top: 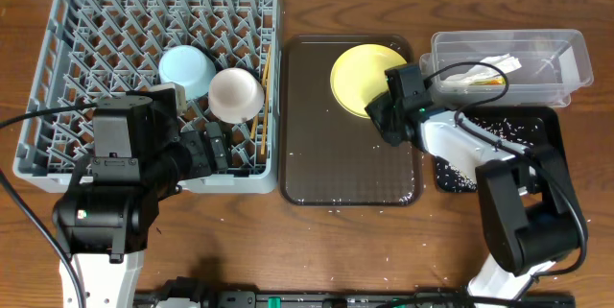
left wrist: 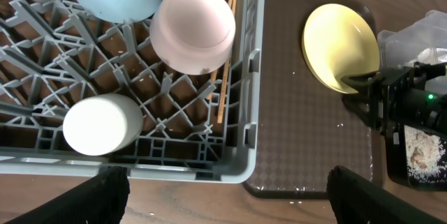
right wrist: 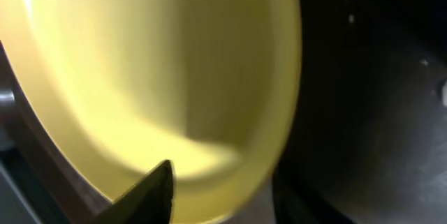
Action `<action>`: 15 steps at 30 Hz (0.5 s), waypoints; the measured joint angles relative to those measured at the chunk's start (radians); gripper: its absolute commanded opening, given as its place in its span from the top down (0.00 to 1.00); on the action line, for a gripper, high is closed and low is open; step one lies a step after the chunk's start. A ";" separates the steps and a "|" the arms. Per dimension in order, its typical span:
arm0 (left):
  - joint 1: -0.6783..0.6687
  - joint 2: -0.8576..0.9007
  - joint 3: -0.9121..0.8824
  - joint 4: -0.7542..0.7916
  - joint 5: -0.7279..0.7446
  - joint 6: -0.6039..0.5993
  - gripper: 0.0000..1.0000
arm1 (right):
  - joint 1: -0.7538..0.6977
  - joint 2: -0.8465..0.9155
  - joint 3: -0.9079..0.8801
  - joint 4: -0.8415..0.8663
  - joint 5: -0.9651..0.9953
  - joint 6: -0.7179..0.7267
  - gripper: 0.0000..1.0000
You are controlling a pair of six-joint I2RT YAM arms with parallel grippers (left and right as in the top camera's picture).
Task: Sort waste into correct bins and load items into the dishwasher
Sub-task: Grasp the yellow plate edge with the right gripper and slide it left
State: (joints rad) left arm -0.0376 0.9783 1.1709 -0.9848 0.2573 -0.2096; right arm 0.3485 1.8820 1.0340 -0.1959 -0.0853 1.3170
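1 yellow plate (top: pixel 360 73), 1 blue bowl (top: pixel 187 70), 1 white bowl (top: pixel 236 94), 1 cup (left wrist: pixel 101 125), 1 rack (top: pixel 96 20).

Rack (top: pixel 38 87) at left, serving tray (top: pixel 336 154) beside it, tub (top: pixel 556 59) behind shallow tray (top: pixel 532 126) at right.

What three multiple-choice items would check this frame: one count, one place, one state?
1. How many bowls sit in the rack? A. two B. one C. four
2. Where is the yellow plate? A. in the rack B. over the brown tray C. stacked on a bowl
3. What are the right jaws doing? A. open, empty B. closed on a bowl C. closed on the plate's rim

Key: 1 A, a blue bowl and a white bowl lie side by side; 2 B, the plate overlaps the tray; 3 C, the left wrist view shows them clamped on its edge.
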 measured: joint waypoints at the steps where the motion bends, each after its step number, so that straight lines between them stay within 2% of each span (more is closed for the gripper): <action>1: 0.000 0.000 0.000 0.000 0.000 0.000 0.08 | 0.000 0.007 0.004 0.002 0.002 0.004 0.70; 5: 0.000 0.000 0.000 0.000 0.002 0.000 0.08 | 0.000 0.035 0.032 -0.020 0.010 0.024 0.82; 8: 0.000 0.000 0.000 0.000 0.006 0.000 0.08 | 0.000 0.042 0.044 -0.054 0.014 0.021 0.98; 15: 0.000 0.000 0.000 0.000 0.007 0.000 0.06 | 0.000 0.041 0.045 -0.077 -0.026 -0.146 0.99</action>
State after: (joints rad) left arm -0.0376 0.9783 1.1709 -0.9852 0.2642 -0.2096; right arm 0.3485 1.9232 1.0794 -0.2733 -0.1116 1.1713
